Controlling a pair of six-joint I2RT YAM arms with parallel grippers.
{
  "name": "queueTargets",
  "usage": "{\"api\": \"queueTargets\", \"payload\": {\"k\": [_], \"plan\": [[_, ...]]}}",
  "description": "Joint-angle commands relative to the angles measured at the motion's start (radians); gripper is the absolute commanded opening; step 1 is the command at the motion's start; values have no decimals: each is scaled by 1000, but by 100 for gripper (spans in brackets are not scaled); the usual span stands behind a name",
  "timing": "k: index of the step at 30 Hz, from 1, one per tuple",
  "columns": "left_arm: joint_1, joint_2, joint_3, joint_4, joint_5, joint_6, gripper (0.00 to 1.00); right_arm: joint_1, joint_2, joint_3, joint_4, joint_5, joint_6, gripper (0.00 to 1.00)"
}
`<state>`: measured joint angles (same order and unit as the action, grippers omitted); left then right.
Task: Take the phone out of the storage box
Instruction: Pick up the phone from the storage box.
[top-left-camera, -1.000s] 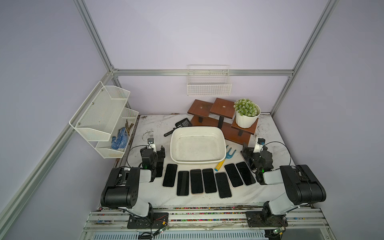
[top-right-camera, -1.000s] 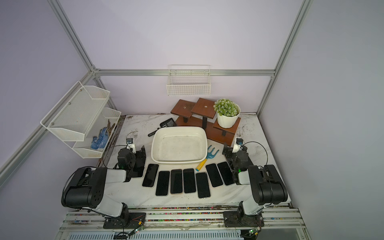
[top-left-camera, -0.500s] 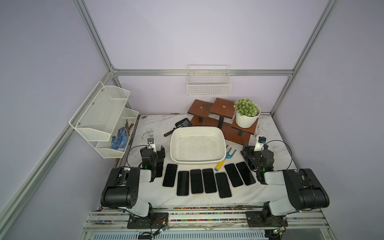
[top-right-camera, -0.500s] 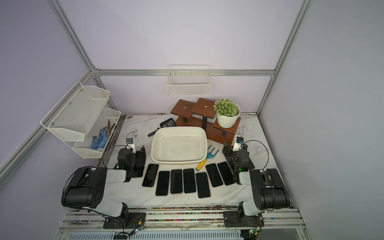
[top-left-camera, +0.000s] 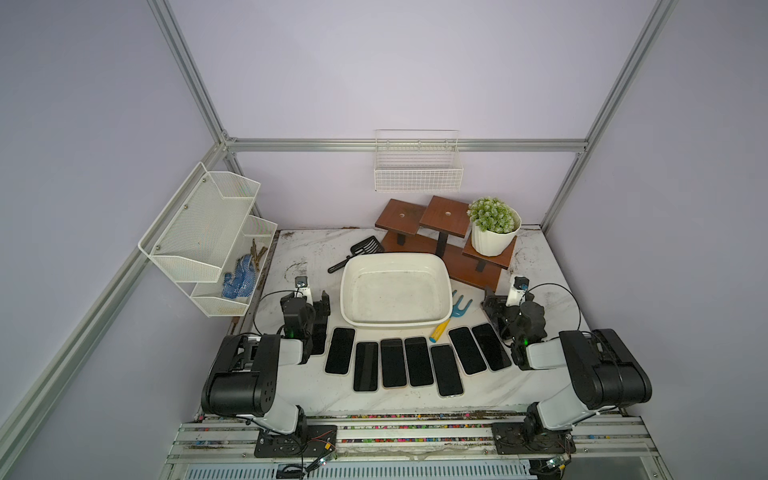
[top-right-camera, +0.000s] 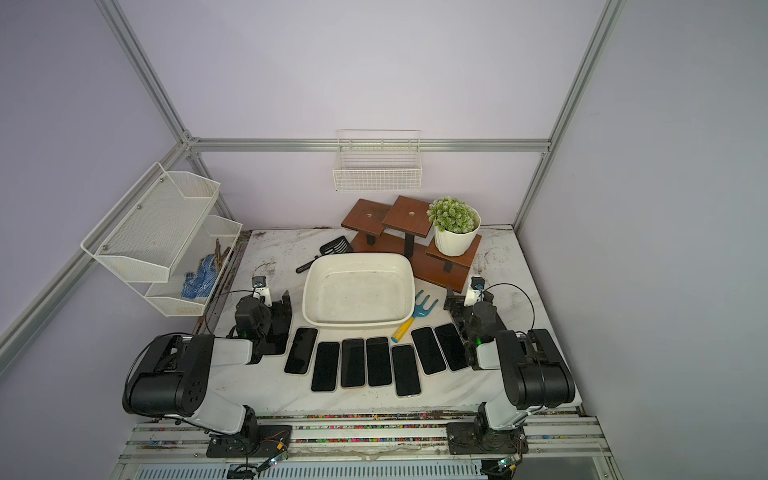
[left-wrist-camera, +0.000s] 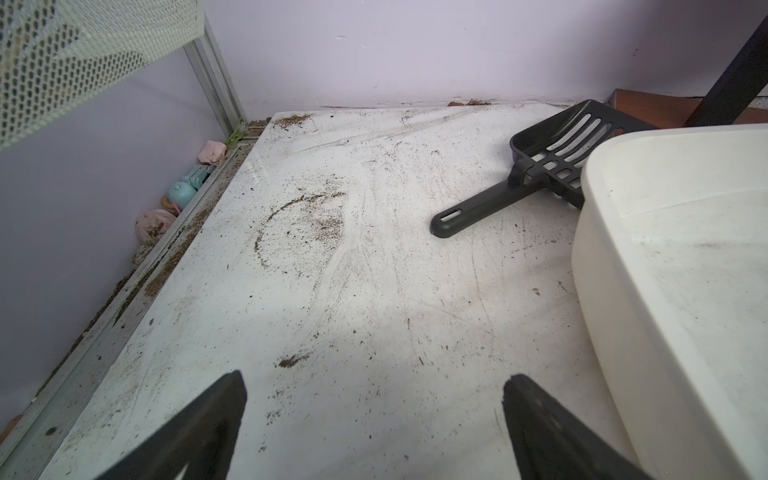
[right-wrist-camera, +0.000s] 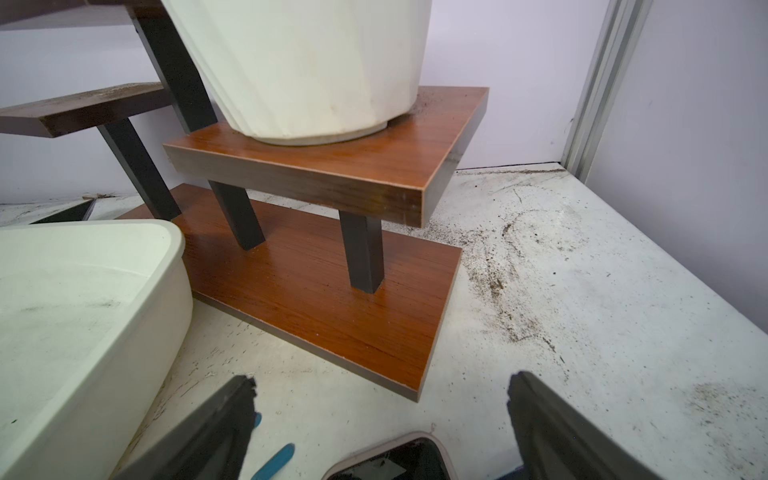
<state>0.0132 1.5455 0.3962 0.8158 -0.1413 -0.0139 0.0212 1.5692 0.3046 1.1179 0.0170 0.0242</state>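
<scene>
I see the storage box (top-left-camera: 395, 291), a smooth white plastic tub with rounded corners and a rolled rim, its floor scuffed and dusty. The phones (top-left-camera: 392, 362), glossy black slabs, lie flat in a row on the gritty marbled worktop (top-left-camera: 486, 388), just in front of it. The left jaws and right jaws both gape wide, gripping nothing; a slotted dark plastic scoop (left-wrist-camera: 552, 153) lies at the box's far corner

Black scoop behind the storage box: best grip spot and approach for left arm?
Probably grip the scoop by its handle near the free end, from straight above, left pincer spanning its narrow width. It lies flat on the table with room either side; the wide head is tucked behind the storage box.
</scene>
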Motion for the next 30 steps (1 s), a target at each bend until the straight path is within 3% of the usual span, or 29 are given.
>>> {"api": "queueTargets", "payload": {"k": [1,27,30], "plan": [[7,3,4,48,8,2,100,-4,3,-8,40,0,-1,100],[7,9,-6,81,5,-4,100,-3,3,-7,37,-1,1,100],[5,-35,-21,86,49,20,100,-3,3,-7,37,0,1,100]]}}
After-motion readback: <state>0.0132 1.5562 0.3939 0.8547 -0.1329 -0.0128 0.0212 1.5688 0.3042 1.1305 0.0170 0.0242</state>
